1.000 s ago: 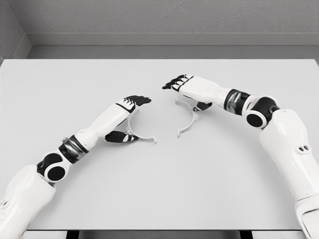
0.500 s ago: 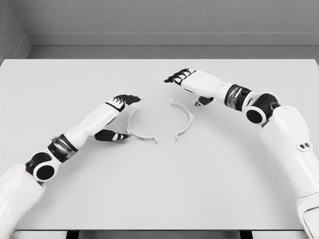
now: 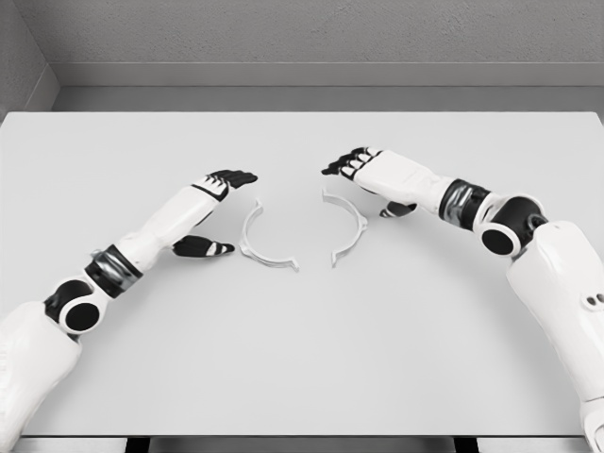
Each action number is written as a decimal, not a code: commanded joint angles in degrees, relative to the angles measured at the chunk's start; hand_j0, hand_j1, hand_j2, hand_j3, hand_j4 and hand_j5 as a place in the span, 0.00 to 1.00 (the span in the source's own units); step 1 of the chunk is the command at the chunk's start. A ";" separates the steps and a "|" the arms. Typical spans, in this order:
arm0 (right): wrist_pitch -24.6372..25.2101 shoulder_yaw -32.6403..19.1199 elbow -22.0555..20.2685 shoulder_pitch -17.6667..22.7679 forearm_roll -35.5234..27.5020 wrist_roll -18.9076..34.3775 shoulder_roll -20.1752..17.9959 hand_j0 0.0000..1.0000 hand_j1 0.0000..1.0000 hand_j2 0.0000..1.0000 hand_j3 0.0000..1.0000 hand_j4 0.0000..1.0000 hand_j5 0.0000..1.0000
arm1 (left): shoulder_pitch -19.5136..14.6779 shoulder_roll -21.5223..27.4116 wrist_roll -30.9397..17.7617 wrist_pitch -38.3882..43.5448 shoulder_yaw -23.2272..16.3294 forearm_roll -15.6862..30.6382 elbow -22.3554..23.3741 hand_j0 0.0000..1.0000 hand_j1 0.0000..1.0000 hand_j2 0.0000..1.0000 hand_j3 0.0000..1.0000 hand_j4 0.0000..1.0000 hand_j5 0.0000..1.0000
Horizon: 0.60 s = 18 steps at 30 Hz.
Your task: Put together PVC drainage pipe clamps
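Both hands have backed outward, fingers spread, holding nothing: left hand [image 3: 209,209], right hand [image 3: 377,175]. Two white plastic half-ring clamp pieces [image 3: 264,243] [image 3: 347,225] lie mid-worktop [image 3: 302,377], apart, unjoined; assembly not achieved.

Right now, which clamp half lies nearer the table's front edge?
The left clamp half, beside the left hand; its lower tip reaches further forward than the right clamp half.

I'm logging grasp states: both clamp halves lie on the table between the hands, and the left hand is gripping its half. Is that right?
Not quite. In the head view the left hand is open and grips nothing; it sits just left of the left clamp half, apart from it. The rest holds: both halves, including the right clamp half, lie on the table between the hands.
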 commanded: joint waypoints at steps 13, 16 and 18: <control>0.70 1.64 -0.60 0.09 -0.01 0.18 0.82 1.00 1.00 1.00 1.00 1.00 1.00 | 0.00 -2.99 -0.05 -0.01 -0.13 -0.16 0.64 1.00 1.00 1.00 1.00 1.00 1.00; 0.70 1.64 -0.52 0.18 0.07 0.27 1.44 1.00 1.00 1.00 1.00 1.00 1.00 | 0.00 -2.73 -0.05 -0.01 -0.13 -0.16 0.73 1.00 1.00 1.00 1.00 1.00 1.00; 0.70 2.26 -0.52 0.09 0.07 0.27 1.44 1.00 1.00 1.00 1.00 1.00 1.00 | 0.00 -1.94 -0.05 -0.01 0.22 0.10 0.91 1.00 1.00 1.00 1.00 1.00 1.00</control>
